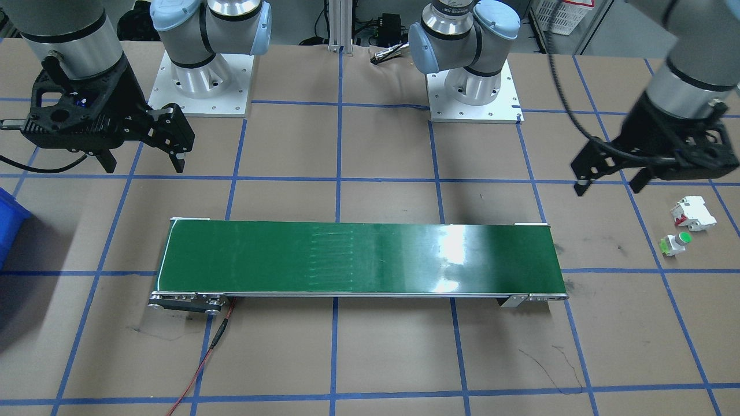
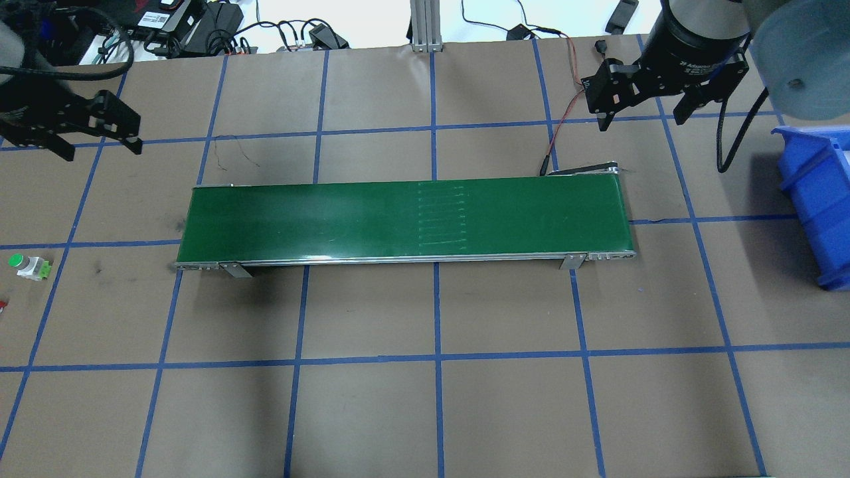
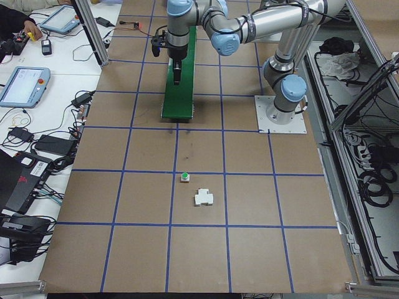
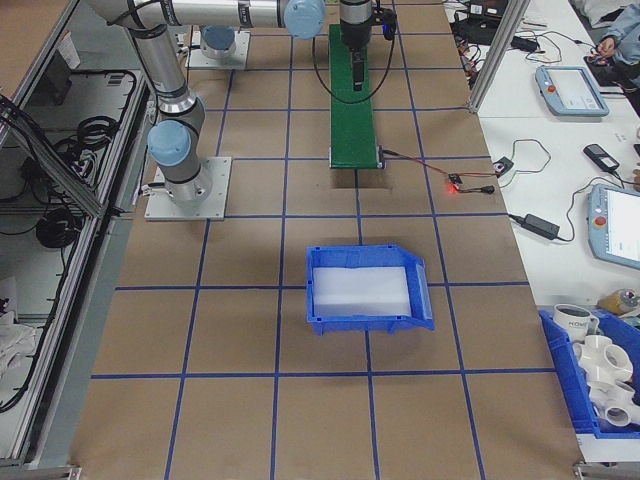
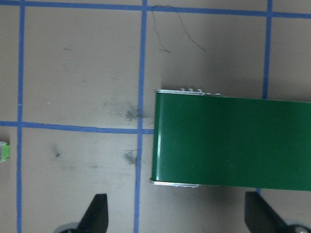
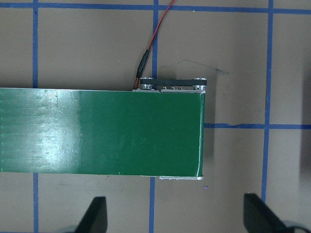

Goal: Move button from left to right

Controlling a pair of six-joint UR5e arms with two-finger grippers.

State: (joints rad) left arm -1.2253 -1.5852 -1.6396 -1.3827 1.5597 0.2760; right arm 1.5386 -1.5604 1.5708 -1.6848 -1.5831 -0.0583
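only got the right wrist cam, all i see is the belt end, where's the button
observer: The button lies on the table past the conveyor's other end, on the left arm's side, not on the belt.
operator: anything next to it
observer: A white breaker sits close beside it, not touching.
operator: left gripper on it yet
observer: No, the left gripper hangs open above the table, away from the button.

Bright, even overhead light fills all views. A white glare patch sits on the green belt (image 1: pixel 358 257) in the front-facing view. Soft shadows of the arms darken the brown tabletop (image 1: pixel 393 358). Focus is mostly sharp.
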